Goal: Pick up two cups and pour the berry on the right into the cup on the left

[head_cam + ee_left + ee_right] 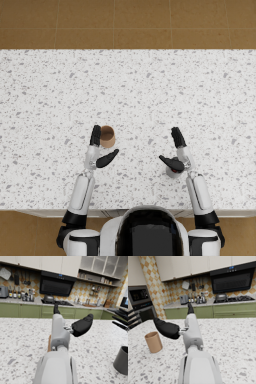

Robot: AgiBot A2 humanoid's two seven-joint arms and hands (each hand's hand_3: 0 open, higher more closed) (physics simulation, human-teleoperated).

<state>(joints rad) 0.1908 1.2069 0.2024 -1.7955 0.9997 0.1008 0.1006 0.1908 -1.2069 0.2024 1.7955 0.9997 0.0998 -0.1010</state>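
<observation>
Brown cup [107,136] upright on the counter [50,90], mouth up, long axis vertical. It sits just beside the left hand [99,150], between the extended fingers and the thumb; contact can't be confirmed. In the left wrist view the forearm hides nearly all of it, only a brown sliver [49,343] shows. Right wrist view gives it whole [153,342], open top, inside not visible.

Grey cup [173,172] also upright, tucked under the right hand's [176,152] thumb, mostly covered in head view. A dark reddish speck at its rim may be the berry, too small to be sure. Left wrist view shows it [122,359] cut off by the frame edge. It doesn't show in the right wrist view.

Both hands spread open, fingers straight forward, thumbs angled inward, nothing gripped. Left hand [81,326], right hand [168,328] from their own wrist cams.

Cups well apart, the brown one near the middle of the counter's depth, the grey one closer to my edge.

No readable labels or writing on either cup; the kitchen backdrop has bottles and appliances, text illegible.
</observation>
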